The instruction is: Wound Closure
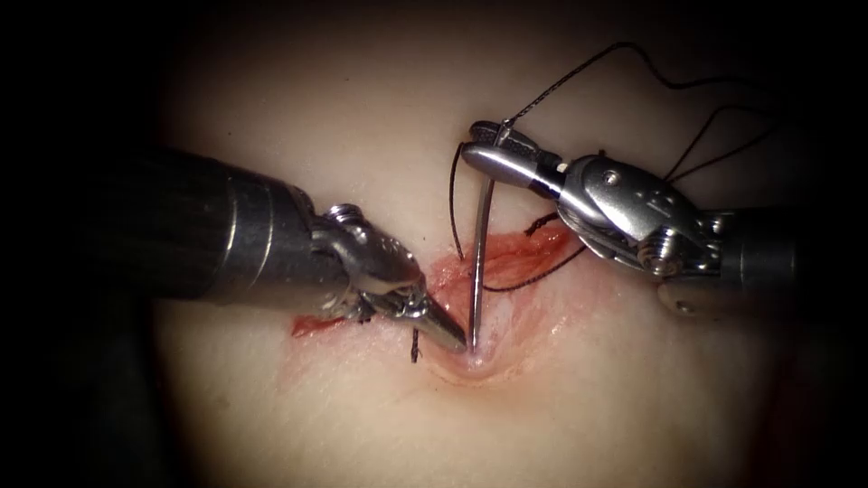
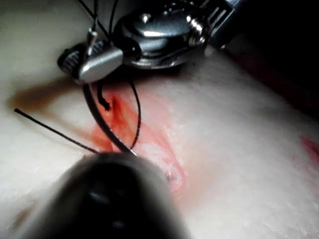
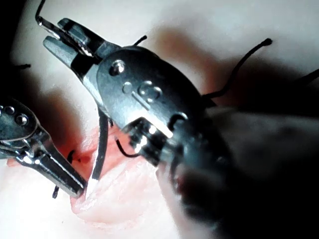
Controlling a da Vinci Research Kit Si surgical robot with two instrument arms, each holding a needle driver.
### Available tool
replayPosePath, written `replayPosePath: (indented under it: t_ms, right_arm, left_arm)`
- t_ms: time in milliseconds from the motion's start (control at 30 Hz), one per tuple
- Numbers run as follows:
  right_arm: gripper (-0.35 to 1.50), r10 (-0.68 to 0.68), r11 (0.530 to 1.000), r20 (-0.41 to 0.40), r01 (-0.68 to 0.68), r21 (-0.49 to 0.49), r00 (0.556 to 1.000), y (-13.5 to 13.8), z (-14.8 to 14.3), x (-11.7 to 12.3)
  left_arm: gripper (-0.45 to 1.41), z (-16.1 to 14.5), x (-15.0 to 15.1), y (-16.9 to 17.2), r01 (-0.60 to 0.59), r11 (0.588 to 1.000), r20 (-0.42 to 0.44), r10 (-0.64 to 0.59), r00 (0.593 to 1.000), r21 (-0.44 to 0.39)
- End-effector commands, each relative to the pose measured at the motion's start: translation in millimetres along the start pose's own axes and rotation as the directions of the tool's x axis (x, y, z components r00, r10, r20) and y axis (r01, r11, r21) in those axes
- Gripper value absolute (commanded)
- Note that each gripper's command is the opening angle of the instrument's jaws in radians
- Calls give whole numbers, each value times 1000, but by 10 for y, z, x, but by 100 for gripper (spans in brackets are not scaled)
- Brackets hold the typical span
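Left tool (image 1: 452,336) comes in from the left, jaws pressed together and holding nothing; its tip rests on the tissue (image 1: 362,425) at the left lip of the cut (image 1: 506,262), just beside the needle point. Short cut thread end (image 1: 415,346) stands just below that tool. Needle (image 1: 481,262) stands nearly upright over the cut, its point touching the tissue at the cut's lower end; cannot tell how deep it sits. Red fluid (image 1: 520,258) stains the cut. Right tool (image 1: 493,145) pinches the needle at its tail end, above the cut. Thread (image 1: 633,63) runs from the tail up and off to the right.
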Motion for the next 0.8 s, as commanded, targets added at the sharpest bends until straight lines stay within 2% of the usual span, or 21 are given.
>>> replayPosePath:
  t_ms: [33,800]
  right_arm:
    - [-35,-1,1000,2,1,1,1000,-1,8,-3]
    - [-35,58,998,58,-58,0,997,-9,4,-19]
  left_arm:
    - [-45,6,1,-3,0,1000,2,0,1000,3]
    - [-45,5,1,-4,-1,1000,8,1,1000,10]
